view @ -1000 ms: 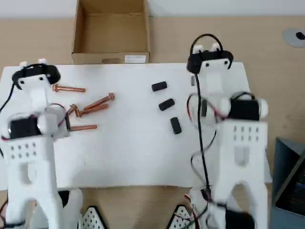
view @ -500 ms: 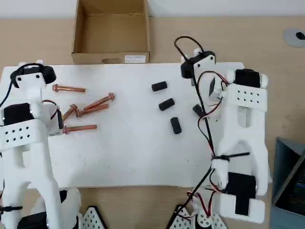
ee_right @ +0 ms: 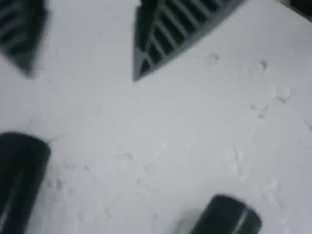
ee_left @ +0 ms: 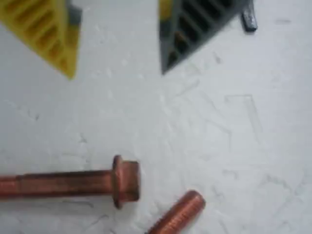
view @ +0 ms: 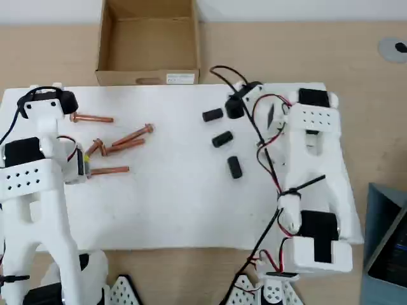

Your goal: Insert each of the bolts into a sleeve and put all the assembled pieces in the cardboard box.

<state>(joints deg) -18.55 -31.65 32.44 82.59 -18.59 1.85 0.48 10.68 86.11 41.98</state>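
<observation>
1. Only one label is legible as such: a white sticker (view: 180, 79) on the cardboard box's (view: 114, 44) front wall, its print too small to read.
2. Five copper bolts (view: 92, 118) lie scattered on the white mat (view: 172, 203) in front of the box, toward the left arm's side. Three black sleeves (view: 222, 139) lie well apart from them, in front of the box's other corner.
3. The left gripper (ee_left: 117, 68) is released, its yellow and dark fingers spread above a bolt head (ee_left: 126, 181). A second bolt's threaded tip (ee_left: 178, 217) lies just beside that head.
4. The right gripper (ee_right: 83, 73) is likewise released, over bare mat near two sleeves.
5. The right arm's black cable (view: 261, 146) loops over the mat beside the sleeves. A grey bin (view: 385, 248) stands far from the box, beyond that arm.
</observation>
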